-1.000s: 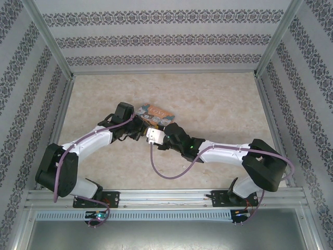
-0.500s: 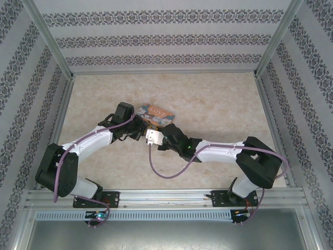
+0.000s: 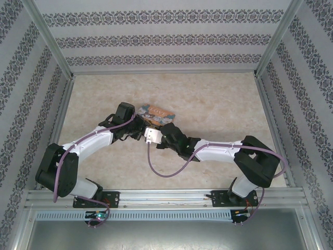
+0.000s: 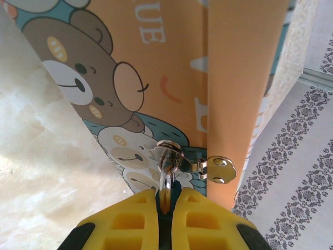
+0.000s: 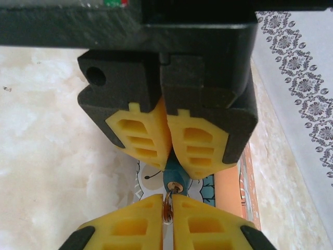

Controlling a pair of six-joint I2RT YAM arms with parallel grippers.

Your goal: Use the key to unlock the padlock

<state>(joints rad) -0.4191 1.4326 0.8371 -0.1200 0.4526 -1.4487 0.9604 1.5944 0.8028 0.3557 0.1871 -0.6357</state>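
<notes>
Padlock (image 5: 170, 176), blue-bodied, is pinched between the closed yellow fingers of the left gripper (image 4: 166, 195). Its silver shackle hooks into the metal hasp (image 4: 216, 169) on the cartoon-printed box (image 4: 156, 62). The right gripper (image 5: 167, 202), facing the left one, is closed on the small key (image 5: 167, 210), held just at the padlock's keyhole end; insertion cannot be judged. The box lies mid-desk (image 3: 218, 104).
</notes>
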